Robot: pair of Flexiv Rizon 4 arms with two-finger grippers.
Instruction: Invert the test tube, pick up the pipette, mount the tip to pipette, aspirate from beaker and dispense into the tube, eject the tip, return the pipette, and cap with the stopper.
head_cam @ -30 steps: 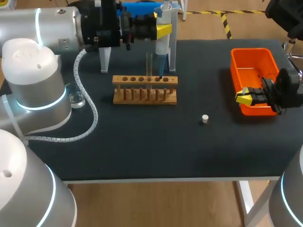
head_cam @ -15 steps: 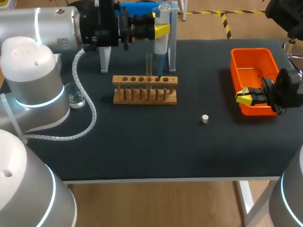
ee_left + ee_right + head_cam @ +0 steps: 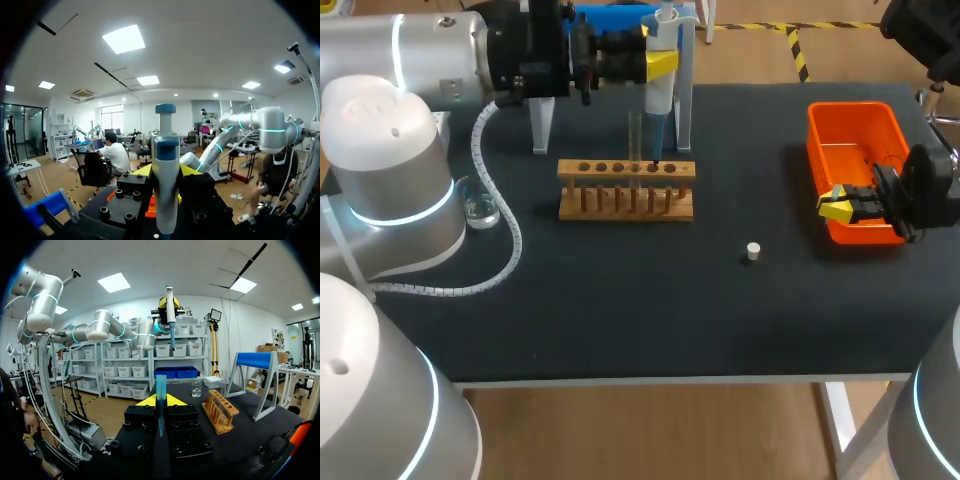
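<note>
My left gripper is shut on the white pipette, which it holds upright at the back of the table. The pipette's thin dark lower end hangs high above the table. In the left wrist view the pipette stands between the yellow fingers. A clear test tube stands upright in the rack. My right gripper is over the orange bin, shut on a blue pipette tip. The glass beaker sits beside my left arm. The small white stopper lies in front of the rack.
The pipette stand, with white legs and a blue top bar, is behind the rack. A white coiled cable of my left arm trails across the table's left side.
My left arm has shifted slightly to the left with the pipette. The right arm has not moved.
</note>
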